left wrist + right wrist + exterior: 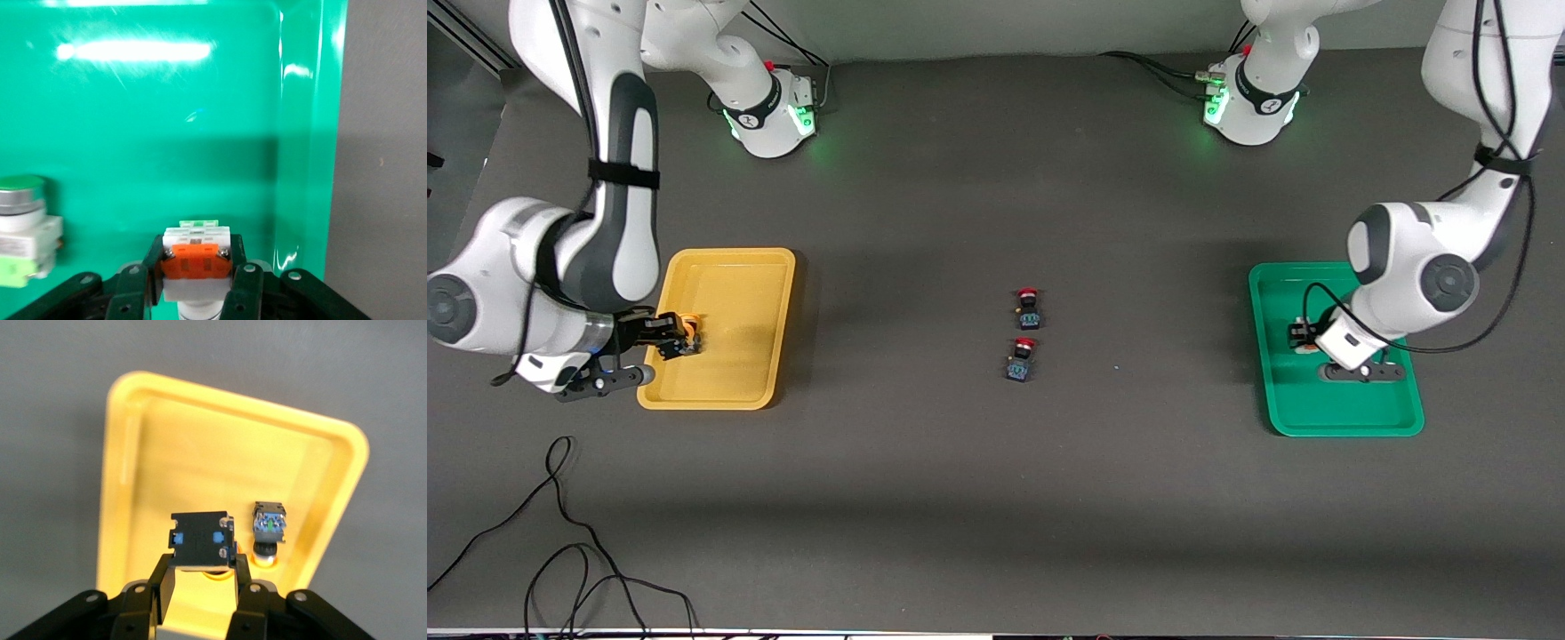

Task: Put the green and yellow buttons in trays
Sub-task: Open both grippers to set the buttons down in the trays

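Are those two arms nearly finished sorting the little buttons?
Nearly. One black button already lies in the shallow yellow plastic tray, and one green-capped white button in the green plastic tray. The right pincer holds another black button over yellow; the left pincer grips an orange-faced white block over green. After releasing these, two red-capped buttons remain.

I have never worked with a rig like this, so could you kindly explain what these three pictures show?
Two robot arms work at a dark table. One picture looks down from a high camera facing them; the others come from cameras on each wrist. The right gripper, over the yellow tray, holds a black-bodied button beside another button lying in that tray. The left gripper, over the green tray, holds a white block with an orange face near a green-capped button. Two red-capped buttons lie mid-table.
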Controlling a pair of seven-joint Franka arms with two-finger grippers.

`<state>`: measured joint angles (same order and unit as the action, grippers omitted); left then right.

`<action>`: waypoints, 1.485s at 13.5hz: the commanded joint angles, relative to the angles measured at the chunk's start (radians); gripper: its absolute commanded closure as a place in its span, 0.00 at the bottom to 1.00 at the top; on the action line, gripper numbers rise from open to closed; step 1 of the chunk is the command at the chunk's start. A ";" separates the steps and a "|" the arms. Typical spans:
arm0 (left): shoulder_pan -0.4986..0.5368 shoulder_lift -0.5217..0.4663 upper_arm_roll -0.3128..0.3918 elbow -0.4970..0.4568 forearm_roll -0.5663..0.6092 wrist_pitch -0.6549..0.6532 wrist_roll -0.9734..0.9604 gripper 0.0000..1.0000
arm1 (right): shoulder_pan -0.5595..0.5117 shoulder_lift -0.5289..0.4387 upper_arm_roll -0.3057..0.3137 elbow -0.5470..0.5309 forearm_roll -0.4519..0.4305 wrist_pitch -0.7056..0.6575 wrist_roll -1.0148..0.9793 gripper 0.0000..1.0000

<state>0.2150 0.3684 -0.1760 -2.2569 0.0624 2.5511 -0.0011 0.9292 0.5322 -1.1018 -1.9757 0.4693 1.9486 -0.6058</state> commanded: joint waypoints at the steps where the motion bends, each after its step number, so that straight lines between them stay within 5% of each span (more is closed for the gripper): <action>1: 0.007 -0.016 -0.007 -0.023 -0.009 0.024 -0.014 1.00 | -0.009 0.064 0.055 -0.092 0.110 0.095 -0.072 0.62; 6: 0.007 -0.009 -0.007 -0.023 -0.007 0.026 -0.014 1.00 | -0.061 0.098 0.114 -0.091 0.155 0.089 -0.085 0.61; 7: 0.007 -0.009 -0.008 -0.023 -0.007 0.026 -0.013 1.00 | -0.062 0.100 0.115 -0.086 0.155 0.089 -0.078 0.49; 8: 0.007 -0.009 -0.008 -0.023 -0.007 0.024 -0.013 1.00 | -0.061 0.100 0.115 -0.084 0.155 0.089 -0.072 0.12; 9: 0.007 -0.009 -0.008 -0.023 -0.007 0.024 -0.013 1.00 | -0.061 0.098 0.115 -0.081 0.155 0.087 -0.072 0.00; 10: 0.007 -0.009 -0.007 -0.023 0.002 0.029 -0.007 0.01 | -0.061 0.098 0.115 -0.074 0.155 0.082 -0.071 0.00; 15: 0.009 -0.081 -0.007 -0.013 0.004 -0.026 0.004 0.00 | -0.044 0.077 0.080 0.041 0.129 -0.037 -0.036 0.00; 18: -0.002 -0.216 -0.011 0.103 0.004 -0.321 0.007 0.00 | -0.043 0.063 0.056 0.200 0.054 -0.190 0.070 0.00; 20: -0.006 -0.252 -0.016 0.301 0.004 -0.627 0.010 0.00 | -0.043 0.037 0.057 0.303 -0.003 -0.291 0.151 0.00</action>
<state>0.2158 0.1860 -0.1864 -2.1115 0.0640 2.1870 0.0013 0.8855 0.6043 -1.0454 -1.7710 0.5248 1.7531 -0.5481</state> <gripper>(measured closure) 0.000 0.000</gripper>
